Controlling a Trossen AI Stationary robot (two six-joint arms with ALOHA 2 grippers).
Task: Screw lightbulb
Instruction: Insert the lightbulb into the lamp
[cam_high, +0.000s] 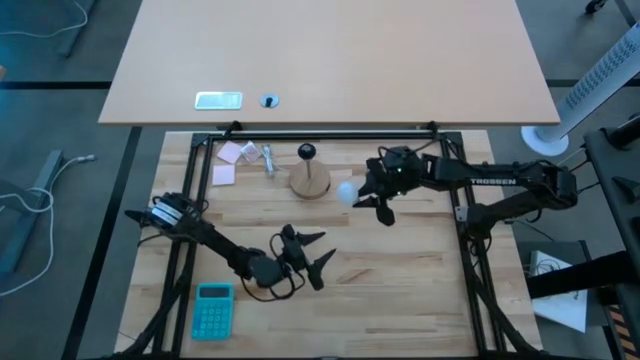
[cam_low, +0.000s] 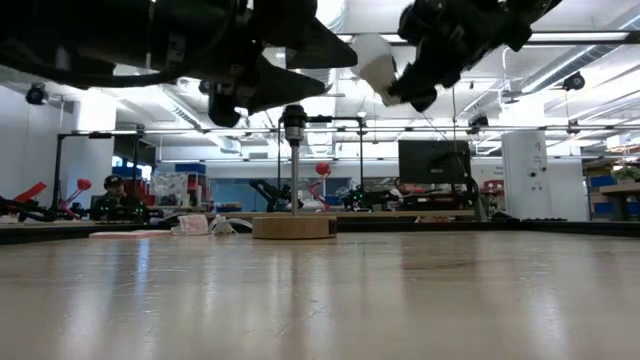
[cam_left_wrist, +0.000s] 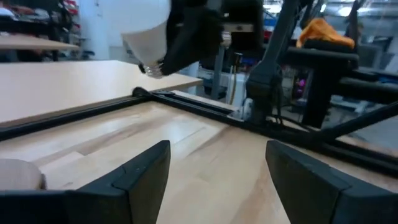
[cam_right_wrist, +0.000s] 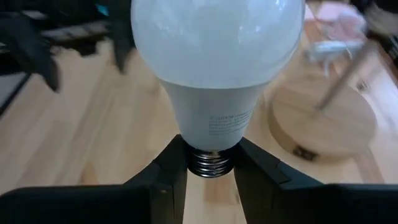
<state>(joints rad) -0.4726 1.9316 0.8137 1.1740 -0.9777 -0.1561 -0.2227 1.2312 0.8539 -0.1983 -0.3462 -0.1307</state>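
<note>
Right wrist view gives me what nothing else does: right gripper (cam_right_wrist: 210, 163) clamped on the metal screw base of the lightbulb (cam_right_wrist: 217, 56), fingers on both sides of the thread, globe pointing away from the wrist, small grey print on the neck, too small for me to read. Same view shows the wooden disc (cam_right_wrist: 323, 121) with its stem leaning across the corner, beyond the bulb

High view places it: lightbulb (cam_high: 347, 192) held in the air just beside the wooden disc (cam_high: 310, 182), on its right, not touching; black socket (cam_high: 307, 152) on the stem is empty. Right arm reaches in from the table's right edge, forearm about level, "TROSSEN" readable on it. Left gripper (cam_high: 305, 250) sits near the front of the table (cam_high: 400, 280), well apart from the disc, fingers spread, holding nothing

Left wrist view confirms the left fingers (cam_left_wrist: 146, 168) apart over bare wood, and sees the bulb farther off in the other gripper

Low view shows the bulb (cam_low: 372, 60) raised higher than the socket (cam_low: 294, 122) top, tilted

Teal calculator (cam_high: 212, 310) at front left, pink sticky notes (cam_high: 232, 160) at back left, crumpled wrapper (cam_high: 268, 158) beside them
</note>
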